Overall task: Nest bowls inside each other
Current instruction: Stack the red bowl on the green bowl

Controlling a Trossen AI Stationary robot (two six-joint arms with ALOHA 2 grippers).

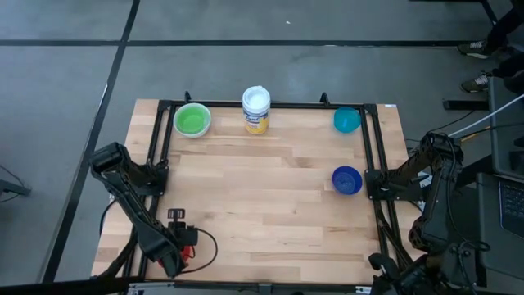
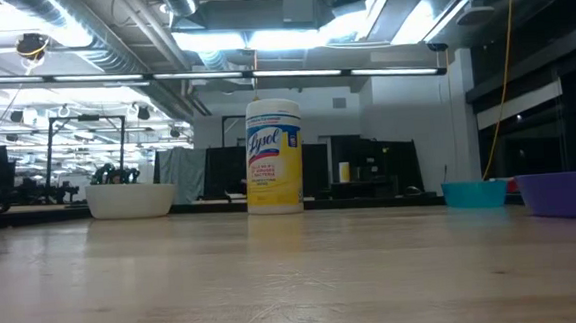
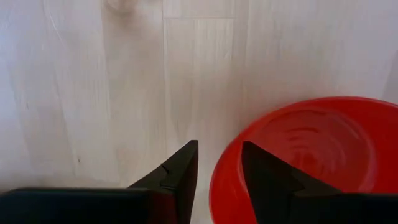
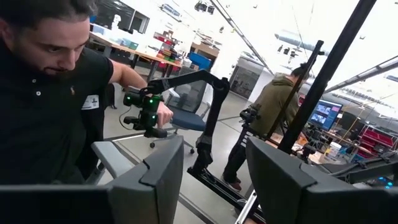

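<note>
A red bowl (image 3: 311, 155) stands on the table's near left part, mostly hidden under my left arm in the high view (image 1: 189, 238). My left gripper (image 3: 219, 144) points down over it, open. One finger (image 3: 180, 177) is outside the rim and one (image 3: 267, 180) is over the inside, and no touch shows. A bowl that is green inside (image 1: 192, 120) and white outside (image 2: 130, 199) sits at the far left. A teal bowl (image 1: 347, 120) sits at the far right and a dark blue bowl (image 1: 347, 179) nearer. My right gripper (image 4: 214, 149) is open at the table's right edge, facing the room.
A white-lidded jar with a yellow label (image 1: 256, 109) stands upright at the far edge between the green and teal bowls. A black frame (image 1: 164, 147) borders the table. Bare wood (image 1: 270, 197) fills the middle. A person stands in the room beyond in the right wrist view.
</note>
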